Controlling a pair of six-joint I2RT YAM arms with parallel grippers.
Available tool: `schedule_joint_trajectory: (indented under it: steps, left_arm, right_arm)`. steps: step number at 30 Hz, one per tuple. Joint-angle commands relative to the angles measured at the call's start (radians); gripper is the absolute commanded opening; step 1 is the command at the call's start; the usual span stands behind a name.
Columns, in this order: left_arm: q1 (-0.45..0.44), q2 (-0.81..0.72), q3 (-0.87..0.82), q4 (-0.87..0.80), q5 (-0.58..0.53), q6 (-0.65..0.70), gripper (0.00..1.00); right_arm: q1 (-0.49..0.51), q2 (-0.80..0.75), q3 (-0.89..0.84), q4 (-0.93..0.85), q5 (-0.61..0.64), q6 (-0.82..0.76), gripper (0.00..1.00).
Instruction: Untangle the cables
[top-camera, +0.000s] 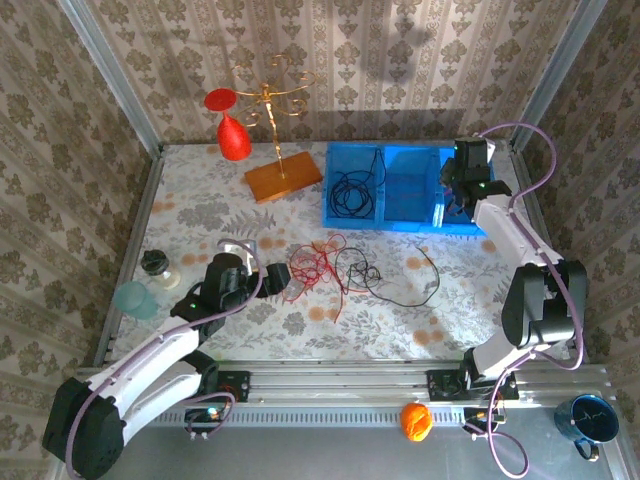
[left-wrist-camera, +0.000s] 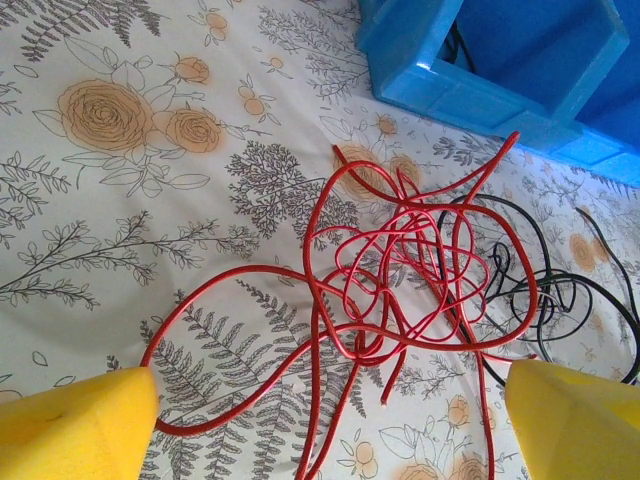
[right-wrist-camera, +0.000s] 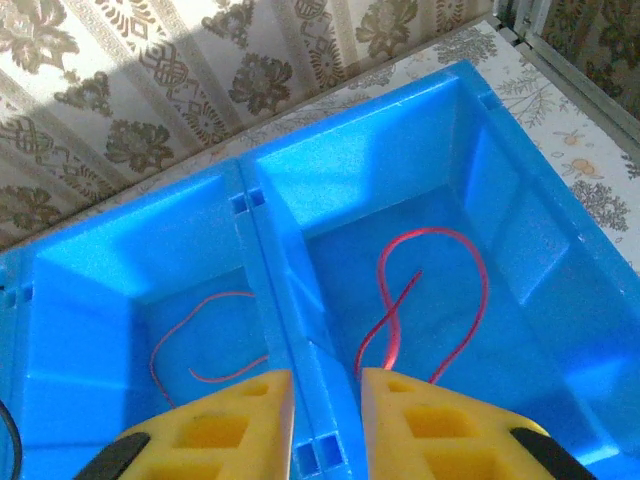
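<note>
In front of the blue three-bay bin, on the floral cloth, a red cable tangle is spread, overlapped by a black cable on the side toward the bin's right end. The left gripper is held wide open at the tangle — nothing is grasped. A coiled black cable is seen in the bin's left bay. Above the bin's right end, the right gripper is held narrowly parted and empty — a red cable loop lies in the bay below, another red strand in the middle bay.
</note>
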Motion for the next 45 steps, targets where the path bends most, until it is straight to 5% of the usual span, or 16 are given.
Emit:
schedule_joint_trajectory:
  steps: [1,7,13,18,26,29,36,45]
  left_arm:
    - [-0.004,-0.017,0.02,-0.025,0.002,0.009,0.91]
    - [-0.008,0.007,0.019,0.018,0.046,0.002,0.9]
    - [-0.061,0.108,0.07,0.028,0.079,0.038,0.85]
    - [-0.119,0.259,0.176,-0.024,0.086,0.103,0.81]
    - [-0.164,0.424,0.285,-0.035,0.084,0.131,0.73]
    - [-0.193,0.462,0.319,-0.06,0.065,0.142,0.73]
    - [-0.201,0.493,0.296,-0.031,0.069,0.107,0.73]
    - [-0.21,0.422,0.291,-0.008,0.1,0.136,0.73]
  right_arm:
    - [-0.003,-0.042,0.041,-0.002,-0.018,0.002,0.32]
    - [0.061,-0.221,-0.071,-0.015,-0.079,0.022,0.35]
    - [0.391,-0.419,-0.275,-0.022,-0.066,-0.032,0.42]
    - [0.588,-0.356,-0.358,-0.032,-0.217,0.024,0.47]
    - [0.692,-0.151,-0.428,0.138,-0.337,0.161,0.53]
    - [0.692,-0.089,-0.442,0.197,-0.373,0.187,0.47]
    - [0.693,-0.141,-0.448,0.151,-0.325,0.168,0.06]
    - [0.726,-0.446,-0.435,0.044,-0.195,0.124,0.0]
